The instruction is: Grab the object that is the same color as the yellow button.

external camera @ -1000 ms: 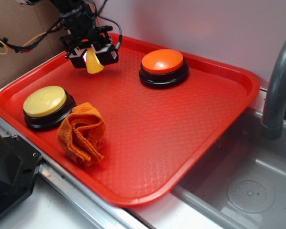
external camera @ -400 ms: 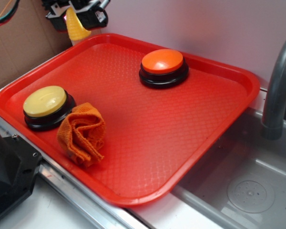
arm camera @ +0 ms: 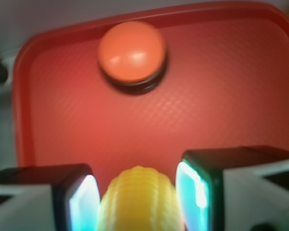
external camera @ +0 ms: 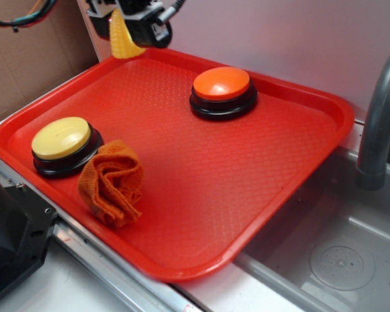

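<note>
1. The gripper (arm camera: pixel 137 195) has its jaws clamped on the little yellow corn toy (external camera: pixel 123 38), one pad on each side.
2. The toy hangs in the air, off the red tray (external camera: pixel 299 188), up over its far left rim.
3. Below on the tray: the orange button (external camera: pixel 221 91) toward the back, and the yellow button (external camera: pixel 62 144) at the near left.
4. An orange cloth (external camera: pixel 112 182) is bunched up right against the yellow button.
5. To the right there's a sink (external camera: pixel 338 260) with a grey faucet (external camera: pixel 377 123).
</note>
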`<move>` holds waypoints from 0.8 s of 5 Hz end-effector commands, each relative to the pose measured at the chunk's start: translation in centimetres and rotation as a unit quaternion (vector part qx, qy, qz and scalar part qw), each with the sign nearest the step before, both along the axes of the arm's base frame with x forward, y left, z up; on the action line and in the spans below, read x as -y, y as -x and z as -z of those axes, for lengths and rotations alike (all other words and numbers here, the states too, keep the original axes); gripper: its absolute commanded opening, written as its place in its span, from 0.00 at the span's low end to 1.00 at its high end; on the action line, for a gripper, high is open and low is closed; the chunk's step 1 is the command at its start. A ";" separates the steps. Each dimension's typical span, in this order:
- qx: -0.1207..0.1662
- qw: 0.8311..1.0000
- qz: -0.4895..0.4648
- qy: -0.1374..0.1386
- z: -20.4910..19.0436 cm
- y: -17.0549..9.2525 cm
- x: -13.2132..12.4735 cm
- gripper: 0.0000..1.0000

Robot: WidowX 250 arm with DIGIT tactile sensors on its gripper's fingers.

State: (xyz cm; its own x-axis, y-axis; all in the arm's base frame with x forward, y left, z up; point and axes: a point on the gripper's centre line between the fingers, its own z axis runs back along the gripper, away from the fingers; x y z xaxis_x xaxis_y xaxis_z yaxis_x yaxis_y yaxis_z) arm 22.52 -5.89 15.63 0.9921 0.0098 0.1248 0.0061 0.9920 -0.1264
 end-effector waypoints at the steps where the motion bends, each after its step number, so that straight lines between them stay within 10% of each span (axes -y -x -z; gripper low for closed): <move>1: 0.029 0.998 0.024 -0.045 -0.8 0.0 -2.3 0.00; 3: 0.046 0.998 -0.025 -0.018 -2.1 0.7 -8.7 0.00; 4: 0.038 0.999 -0.017 -0.026 -1.6 -0.1 -8.0 0.00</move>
